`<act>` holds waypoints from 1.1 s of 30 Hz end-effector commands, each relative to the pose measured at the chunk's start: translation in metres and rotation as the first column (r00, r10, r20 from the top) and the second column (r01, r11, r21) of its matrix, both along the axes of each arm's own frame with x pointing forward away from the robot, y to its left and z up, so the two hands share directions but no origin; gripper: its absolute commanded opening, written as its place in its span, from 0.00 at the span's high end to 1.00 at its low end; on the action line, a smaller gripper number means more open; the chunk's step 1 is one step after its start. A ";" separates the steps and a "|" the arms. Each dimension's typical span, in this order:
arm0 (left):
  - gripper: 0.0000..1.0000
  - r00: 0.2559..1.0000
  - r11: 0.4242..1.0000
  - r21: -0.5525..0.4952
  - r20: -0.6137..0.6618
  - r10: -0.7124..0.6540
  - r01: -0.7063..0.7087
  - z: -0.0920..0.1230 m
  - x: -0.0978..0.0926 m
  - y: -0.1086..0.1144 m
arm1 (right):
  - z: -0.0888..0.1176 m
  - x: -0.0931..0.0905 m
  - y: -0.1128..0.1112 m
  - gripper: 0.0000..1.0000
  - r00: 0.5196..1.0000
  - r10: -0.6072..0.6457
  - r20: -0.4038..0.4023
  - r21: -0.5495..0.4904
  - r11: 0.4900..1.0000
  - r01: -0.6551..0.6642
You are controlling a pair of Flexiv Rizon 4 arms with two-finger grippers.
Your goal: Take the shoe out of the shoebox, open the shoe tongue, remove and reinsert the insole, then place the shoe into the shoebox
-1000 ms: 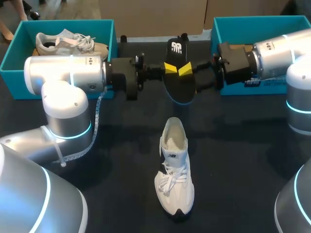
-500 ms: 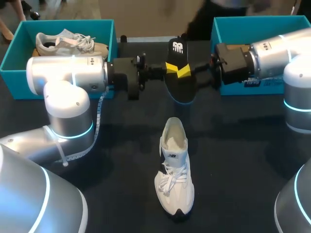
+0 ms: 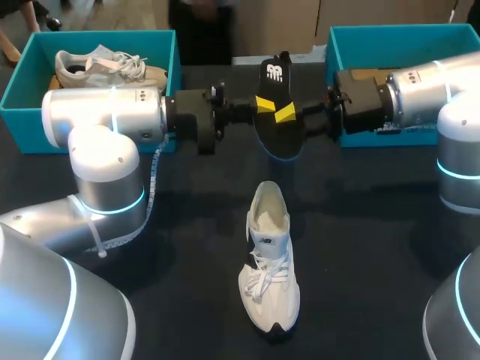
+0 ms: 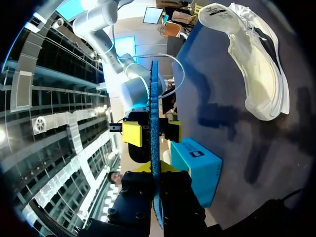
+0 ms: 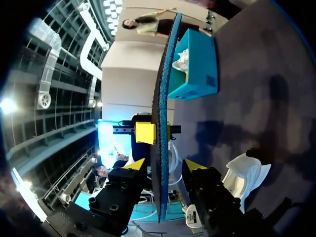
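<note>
The insole [image 3: 279, 139] was held clear of the bench [image 3: 360, 247] over its far middle, between the two arms, with its length running from the far edge toward the near one. The left jaws were closed on one side of it, the insole pinched between the yellow tips. The right jaws were set around the opposite side but stood open, a gap being seen on either side of the insole in the right wrist view. The shoe [image 3: 268, 262] was set on its sole by the middle of the near edge, toe toward that edge, well apart from the insole. A teal box [image 3: 21, 127] with a second shoe [image 3: 105, 64] in it was placed at the far left corner, and another box [image 3: 405, 37] at the far right corner.
</note>
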State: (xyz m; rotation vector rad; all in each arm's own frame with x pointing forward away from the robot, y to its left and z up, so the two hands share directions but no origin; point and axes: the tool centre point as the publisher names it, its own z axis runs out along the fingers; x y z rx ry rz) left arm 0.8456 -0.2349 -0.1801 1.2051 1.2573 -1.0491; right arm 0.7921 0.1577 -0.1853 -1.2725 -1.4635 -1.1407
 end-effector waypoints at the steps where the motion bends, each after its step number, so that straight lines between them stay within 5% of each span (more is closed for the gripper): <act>1: 1.00 1.000 1.000 0.000 0.002 0.001 -0.001 -0.001 0.000 0.000 | -0.001 -0.002 0.000 0.57 1.000 -0.009 0.005 0.005 1.000 0.009; 27: 1.00 1.000 1.000 0.002 0.010 -0.009 0.009 -0.002 -0.003 0.001 | 0.004 0.000 0.004 0.81 1.000 -0.007 0.013 0.001 1.000 0.007; 30: 1.00 1.000 1.000 0.004 0.010 -0.010 0.010 -0.003 -0.003 0.002 | 0.003 0.001 0.005 1.00 1.000 -0.008 0.013 0.003 1.000 0.008; 33: 1.00 1.000 1.000 0.007 0.011 -0.012 0.012 -0.004 -0.004 0.002 | 0.003 0.002 0.006 1.00 1.000 -0.009 0.013 0.006 1.000 0.009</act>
